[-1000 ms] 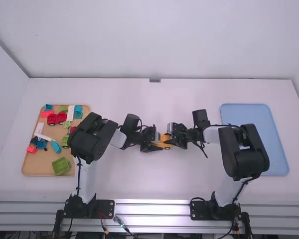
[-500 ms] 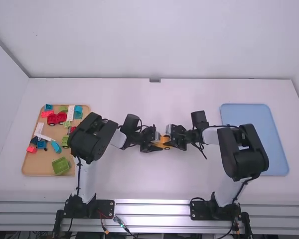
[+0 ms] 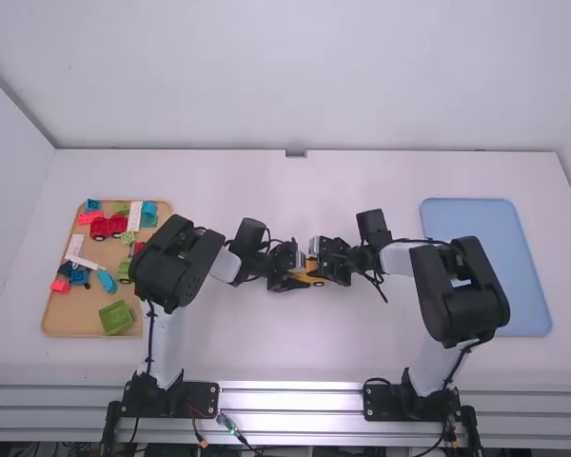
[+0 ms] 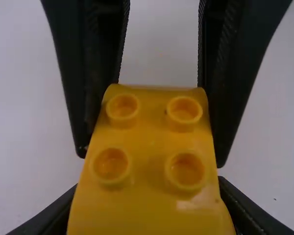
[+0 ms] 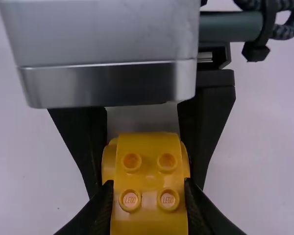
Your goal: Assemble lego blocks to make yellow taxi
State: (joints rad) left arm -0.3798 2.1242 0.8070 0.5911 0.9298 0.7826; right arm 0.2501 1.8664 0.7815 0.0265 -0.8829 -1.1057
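In the high view, my left gripper (image 3: 293, 274) and my right gripper (image 3: 325, 263) face each other at mid-table, both on a yellow block piece (image 3: 311, 278) with a dark wheel-like spot. A studded yellow top (image 4: 149, 134) lies between the fingers of my left gripper (image 4: 149, 215) in the left wrist view, with the other gripper's fingers beside its far end. The right wrist view has the studded yellow piece (image 5: 149, 171) between the tips of my right gripper (image 5: 149, 196); wider rounded yellow sides show behind it. Its underside is hidden.
At the left stands a wooden tray (image 3: 71, 328) with a red vehicle (image 3: 108, 227), a green block (image 3: 116, 317) and several other blocks. A light blue tray (image 3: 476, 217) lies at the right, partly behind the right arm.
My right gripper and arm have moved a little to the left, closer to the left gripper, covering more of the yellow piece. The left arm has stayed still.
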